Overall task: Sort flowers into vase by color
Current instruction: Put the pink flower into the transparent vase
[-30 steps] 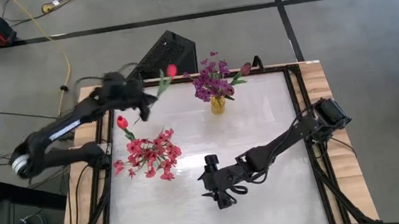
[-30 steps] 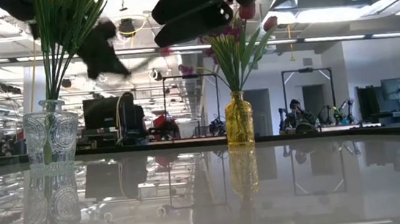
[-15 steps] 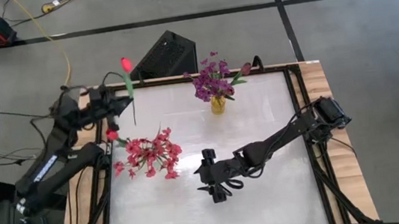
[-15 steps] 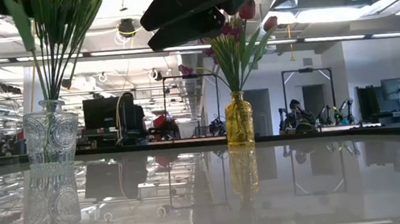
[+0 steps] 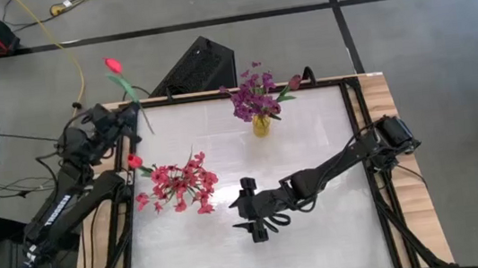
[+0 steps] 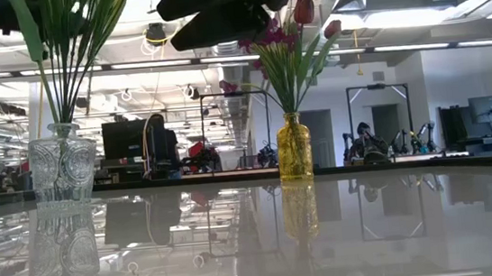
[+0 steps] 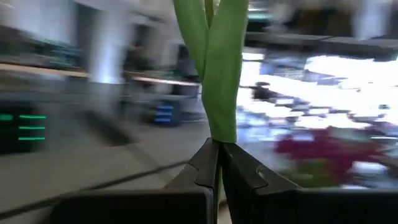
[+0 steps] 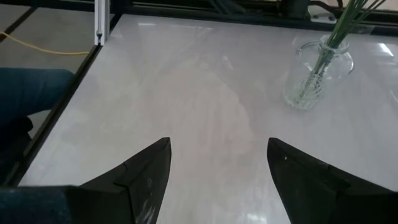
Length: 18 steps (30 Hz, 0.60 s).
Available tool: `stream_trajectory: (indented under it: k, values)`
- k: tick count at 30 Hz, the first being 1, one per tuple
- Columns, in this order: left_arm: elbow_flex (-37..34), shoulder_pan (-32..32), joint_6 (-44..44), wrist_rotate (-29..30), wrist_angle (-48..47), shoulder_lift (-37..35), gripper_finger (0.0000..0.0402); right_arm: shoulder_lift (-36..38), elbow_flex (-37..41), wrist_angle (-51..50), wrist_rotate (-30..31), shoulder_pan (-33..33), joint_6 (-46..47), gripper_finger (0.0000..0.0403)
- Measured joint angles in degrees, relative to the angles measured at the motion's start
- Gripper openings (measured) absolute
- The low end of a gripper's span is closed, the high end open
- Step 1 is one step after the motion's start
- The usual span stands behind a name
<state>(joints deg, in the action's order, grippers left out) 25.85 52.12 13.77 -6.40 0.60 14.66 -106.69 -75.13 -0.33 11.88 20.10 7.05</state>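
High view: right gripper (image 5: 251, 220) hovers mid-tabletop (image 5: 321, 224), jaws wide and empty. Beyond it, pink-red clusters (image 5: 175, 184) fill the clear vase (image 6: 62, 169), purple clusters (image 5: 255, 98) the yellow vase (image 6: 293, 149). Farthest, left gripper (image 5: 118, 121), jaws clamped on a red tulip (image 5: 113, 65), holds it off the table's far-left corner; that stem seemingly remains to place.

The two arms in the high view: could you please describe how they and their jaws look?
Both arms are dark, slim and jointed. The left arm carries pale lettering along its long link. The right arm has loose dark cable near its wrist. The right gripper has two matte black wedge-shaped jaws; the left gripper has dark, tapered ones.
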Motion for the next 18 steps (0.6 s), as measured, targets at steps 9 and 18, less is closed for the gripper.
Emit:
stream_trajectory:
  k: [9,18]
  values:
    - [6.57,0.02,-15.71,8.48,-13.78,-1.81,0.0000,0.00,0.00,-0.07,-0.02,0.19,2.16,0.0292]
    - [16.96,-0.02,-24.54,8.71,-43.20,-2.19,0.0000,0.00,0.00,-0.01,-0.17,0.19,1.61,0.0292]
